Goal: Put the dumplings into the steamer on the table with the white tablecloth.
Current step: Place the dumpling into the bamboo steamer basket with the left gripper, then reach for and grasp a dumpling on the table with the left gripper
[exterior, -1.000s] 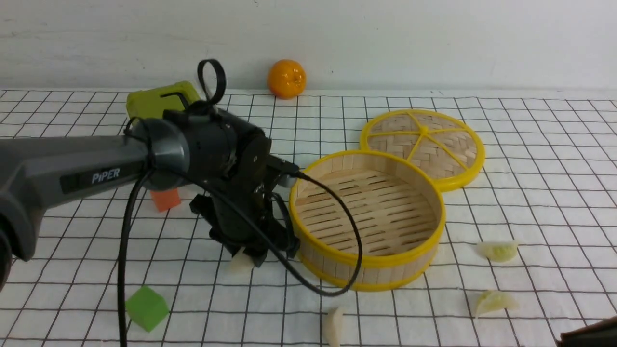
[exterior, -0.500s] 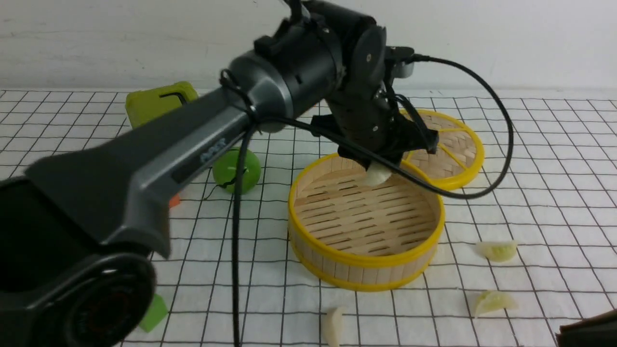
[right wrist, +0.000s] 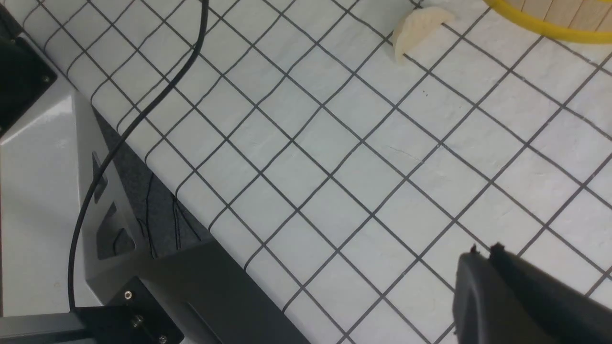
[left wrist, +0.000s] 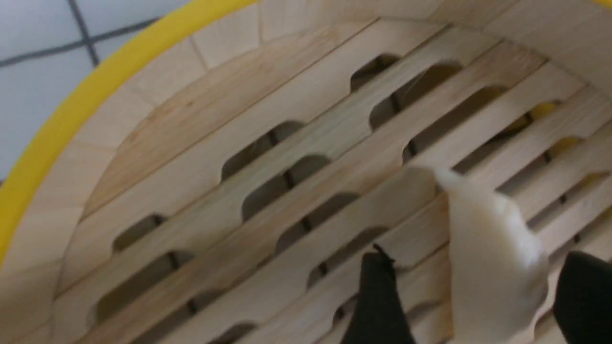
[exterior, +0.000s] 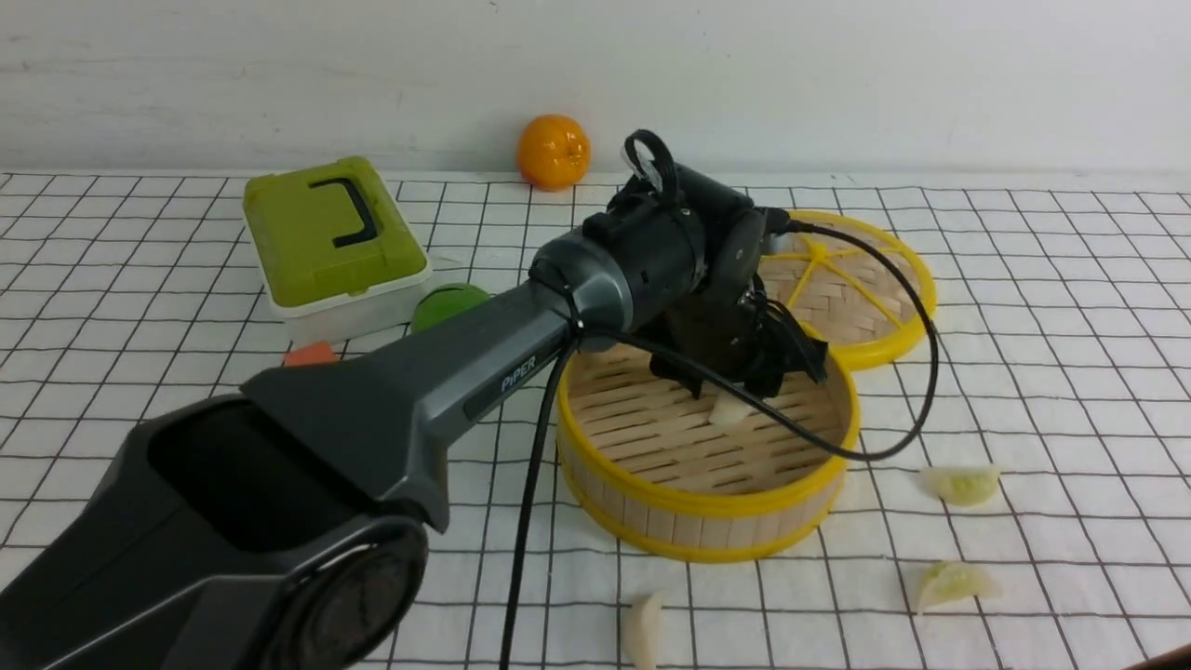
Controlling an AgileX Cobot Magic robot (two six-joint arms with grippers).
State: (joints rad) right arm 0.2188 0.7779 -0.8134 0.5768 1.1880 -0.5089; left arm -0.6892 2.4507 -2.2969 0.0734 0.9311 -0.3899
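Bamboo steamer [exterior: 707,507]: on the cloth [exterior: 1023,372]; its far-left rim is hidden behind the left arm [exterior: 447,391].
Lid [exterior: 865,307]: behind the steamer, its left part covered by that arm's wrist.
Green round thing [exterior: 447,302]: half hidden behind the arm.
Right claw [right wrist: 485,249]: only its dark tip shows, at a frame corner over the cloth; fingertips clenched together, gripping nothing.
Left claw [exterior: 744,383]: down inside the steamer, jaws spread, released.
White dumpling [left wrist: 487,267]: upright between the left claw's fingers [left wrist: 377,296]; a clear gap to one, just beside the other, contact there hard to make out. Blur hides whether it touches the slatted floor.
Front dumpling [exterior: 644,628]: on the cloth before the steamer, cut off by the frame edge.
Green dumplings [exterior: 960,484] [exterior: 956,584]: on the cloth right of the steamer, well apart from the left claw.
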